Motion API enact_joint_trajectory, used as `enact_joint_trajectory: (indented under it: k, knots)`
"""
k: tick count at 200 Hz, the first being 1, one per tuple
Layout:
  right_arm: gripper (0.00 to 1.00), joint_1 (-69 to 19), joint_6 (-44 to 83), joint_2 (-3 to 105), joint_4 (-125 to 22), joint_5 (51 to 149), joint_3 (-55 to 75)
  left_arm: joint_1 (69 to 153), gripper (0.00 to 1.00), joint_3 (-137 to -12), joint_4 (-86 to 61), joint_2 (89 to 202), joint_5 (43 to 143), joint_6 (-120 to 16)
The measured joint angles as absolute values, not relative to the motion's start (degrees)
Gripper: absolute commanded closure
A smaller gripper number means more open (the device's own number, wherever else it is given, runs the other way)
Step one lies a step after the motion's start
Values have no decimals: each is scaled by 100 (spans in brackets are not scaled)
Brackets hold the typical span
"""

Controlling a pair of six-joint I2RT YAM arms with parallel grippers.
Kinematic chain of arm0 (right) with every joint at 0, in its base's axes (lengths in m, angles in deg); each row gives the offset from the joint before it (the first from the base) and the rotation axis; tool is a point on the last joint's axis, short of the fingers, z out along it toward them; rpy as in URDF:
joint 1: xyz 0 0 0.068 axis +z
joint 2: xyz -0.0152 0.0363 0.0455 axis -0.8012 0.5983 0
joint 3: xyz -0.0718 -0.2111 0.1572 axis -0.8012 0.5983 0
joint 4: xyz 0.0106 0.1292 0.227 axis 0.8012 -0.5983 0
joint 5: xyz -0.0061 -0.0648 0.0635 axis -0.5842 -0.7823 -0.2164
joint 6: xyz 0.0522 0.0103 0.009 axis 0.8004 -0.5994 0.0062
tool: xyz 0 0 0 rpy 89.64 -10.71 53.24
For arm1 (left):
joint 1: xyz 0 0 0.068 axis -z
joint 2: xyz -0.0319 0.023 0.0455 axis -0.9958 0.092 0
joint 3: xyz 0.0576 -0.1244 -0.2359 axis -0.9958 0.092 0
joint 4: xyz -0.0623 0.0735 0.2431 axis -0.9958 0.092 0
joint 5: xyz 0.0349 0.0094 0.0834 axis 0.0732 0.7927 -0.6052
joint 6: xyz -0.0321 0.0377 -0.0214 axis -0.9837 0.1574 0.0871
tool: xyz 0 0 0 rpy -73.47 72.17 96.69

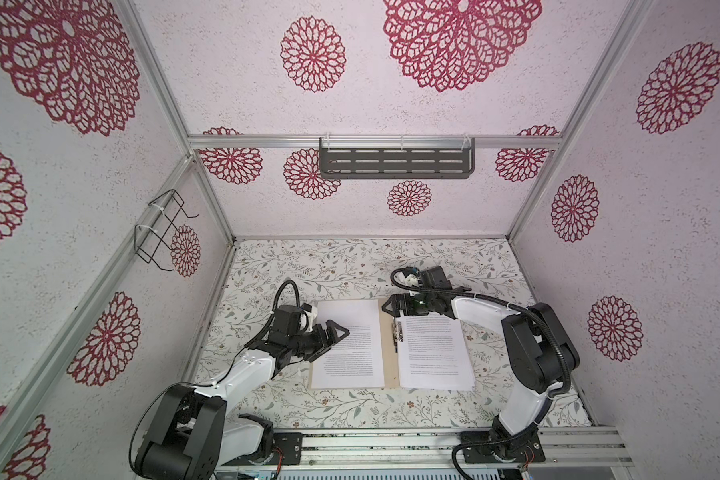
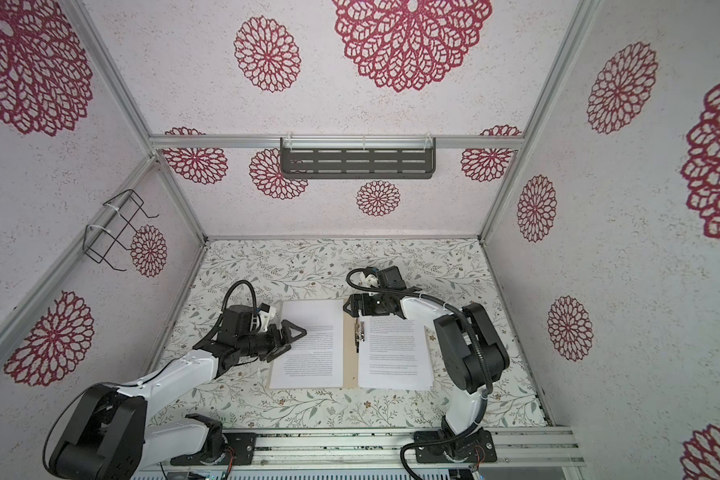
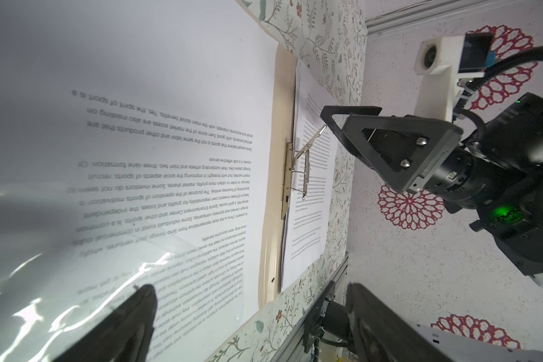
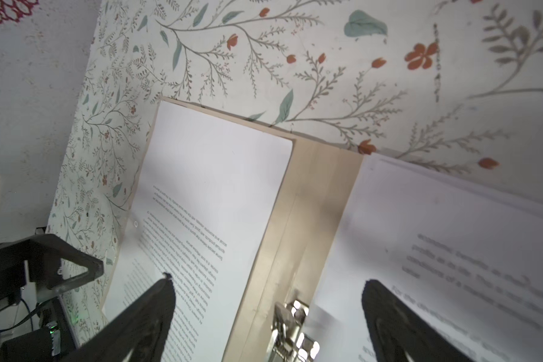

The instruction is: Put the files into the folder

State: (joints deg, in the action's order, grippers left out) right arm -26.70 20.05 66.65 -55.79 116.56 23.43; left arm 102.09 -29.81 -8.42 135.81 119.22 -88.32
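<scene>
The folder [image 1: 389, 365] lies open and flat at mid-table [image 1: 350, 257], with the files [image 1: 433, 353] stacked on its right leaf just beside the metal clip [image 1: 399, 332] at the spine, and a single sheet [image 1: 350, 345] on its left leaf. The left gripper [image 1: 335, 341], jaws spread, is over that sheet's outer edge. The right gripper [image 1: 391, 307], jaws likewise spread, is above the far end of the spine.

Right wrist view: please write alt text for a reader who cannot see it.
An open tan folder lies on a floral table, a printed sheet on one half, a stack of sheets beyond the spine. The open right gripper hovers near the metal clip there.
</scene>
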Motion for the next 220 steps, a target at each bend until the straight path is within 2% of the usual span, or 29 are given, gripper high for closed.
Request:
enact_joint_trajectory:
  k: [81, 137, 170, 192, 207, 220]
  knots:
    - [8, -2329, 2549, 6473, -5002, 12237, 2975, 10209, 3, -2916, -1223, 13905, 11879, -8983]
    - [8, -2006, 2680, 4945, -5196, 12189, 3569, 10165, 3, -2918, -1323, 14121, 11887, -9015]
    - [4, -1910, 2711, 4047, -5752, 11524, 3884, 10143, 2, -3005, -1043, 13937, 11813, -9031]
    - [1, -1958, 2798, 3691, -6300, 10812, 3914, 10132, 3, -3383, -156, 13566, 11212, -8886]
    - [8, -1964, 2956, 3516, -6602, 10436, 3954, 10076, 3, -3619, 384, 13288, 10701, -8790]
    - [18, -1969, 3246, 3361, -6792, 10187, 4019, 10021, 3, -3657, 655, 13105, 10346, -8760]
